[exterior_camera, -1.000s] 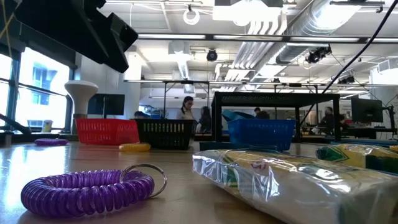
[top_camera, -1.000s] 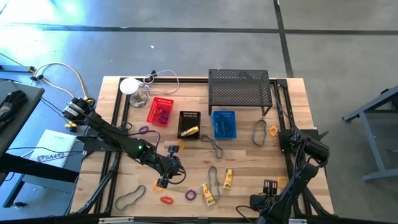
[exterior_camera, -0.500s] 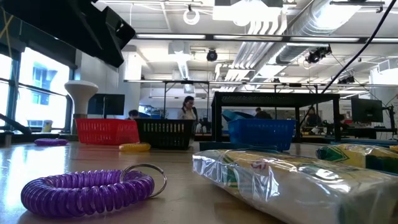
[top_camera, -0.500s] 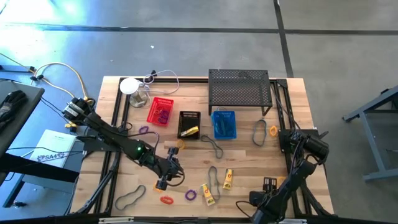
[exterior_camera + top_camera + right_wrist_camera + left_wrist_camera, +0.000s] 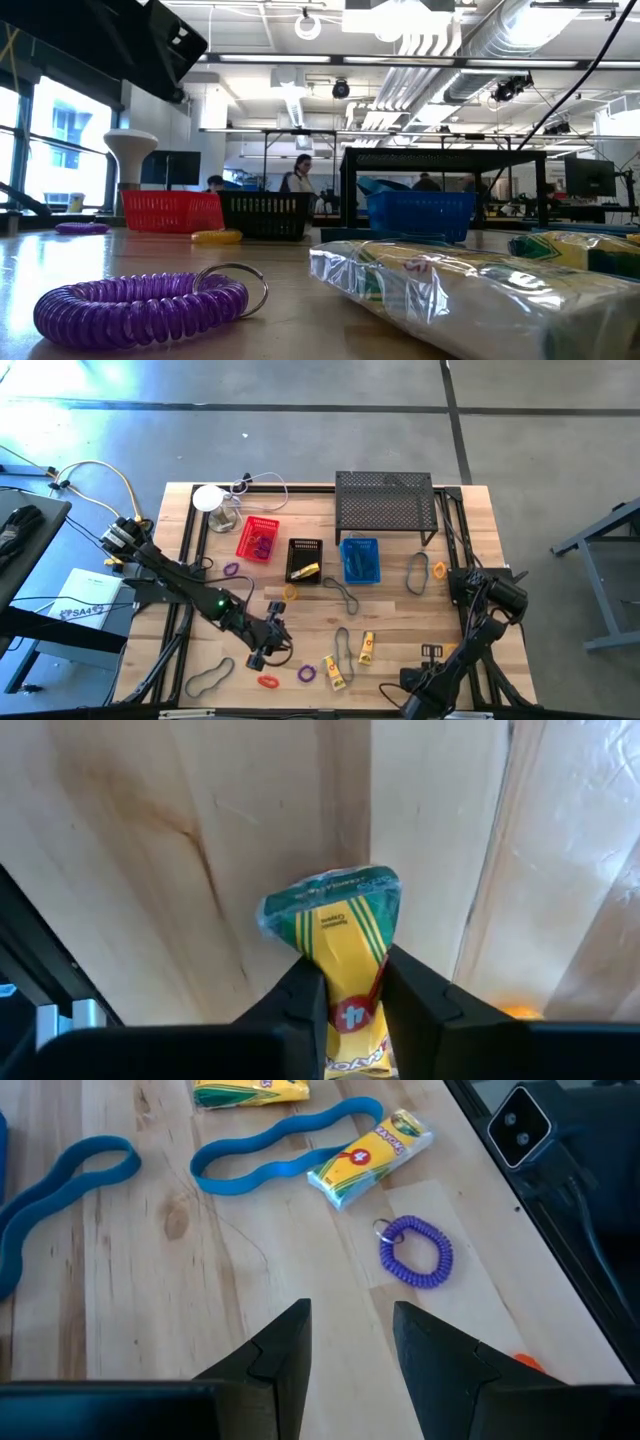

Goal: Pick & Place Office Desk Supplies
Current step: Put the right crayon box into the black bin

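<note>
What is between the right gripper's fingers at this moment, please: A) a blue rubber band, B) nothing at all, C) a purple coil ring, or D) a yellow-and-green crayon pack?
D: in the right wrist view the right gripper has its two dark fingers closed on either side of the crayon pack, which stands up between them above the wooden table.

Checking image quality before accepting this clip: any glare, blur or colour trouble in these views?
Low view: purple coil ring sharp, crayon packet close and blurred, its wrap glinting. High view: glare on the floor top left. Left wrist view: rubber-band loop reads bright blue.
</note>
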You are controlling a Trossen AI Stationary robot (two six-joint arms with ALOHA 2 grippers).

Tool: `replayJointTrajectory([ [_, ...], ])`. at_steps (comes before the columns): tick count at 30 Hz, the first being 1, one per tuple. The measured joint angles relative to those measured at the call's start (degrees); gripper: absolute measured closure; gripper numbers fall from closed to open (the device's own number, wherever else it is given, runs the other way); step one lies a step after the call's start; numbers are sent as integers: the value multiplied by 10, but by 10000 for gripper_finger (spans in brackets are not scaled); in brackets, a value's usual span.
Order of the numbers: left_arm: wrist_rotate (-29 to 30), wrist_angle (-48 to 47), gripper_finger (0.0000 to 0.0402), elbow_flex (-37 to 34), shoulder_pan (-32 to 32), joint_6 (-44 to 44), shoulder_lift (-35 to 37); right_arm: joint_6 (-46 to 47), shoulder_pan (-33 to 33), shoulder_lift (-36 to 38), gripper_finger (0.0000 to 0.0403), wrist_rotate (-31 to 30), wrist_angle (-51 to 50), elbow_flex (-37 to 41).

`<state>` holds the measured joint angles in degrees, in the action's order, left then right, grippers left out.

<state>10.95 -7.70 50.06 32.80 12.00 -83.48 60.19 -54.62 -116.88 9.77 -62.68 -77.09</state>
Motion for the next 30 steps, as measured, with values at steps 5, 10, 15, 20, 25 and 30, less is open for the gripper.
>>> replayJointTrajectory([
  [5,1,7,265,0,-5,-23,0,-9,21,9,342,-46,-17,-24],
  [10,3,14,265,0,-12,-46,0,-97,66,26,342,-150,-29,-58],
  [15,-13,89,265,0,-2,-77,0,-198,139,63,342,-206,-8,-81],
  [20,-23,170,266,0,42,-208,0,-338,206,103,342,-184,108,-84],
  [25,58,197,266,0,68,-298,0,-481,254,113,342,-88,265,-84],
  [30,68,208,266,0,63,-297,0,-529,286,105,342,-3,367,-85],
])
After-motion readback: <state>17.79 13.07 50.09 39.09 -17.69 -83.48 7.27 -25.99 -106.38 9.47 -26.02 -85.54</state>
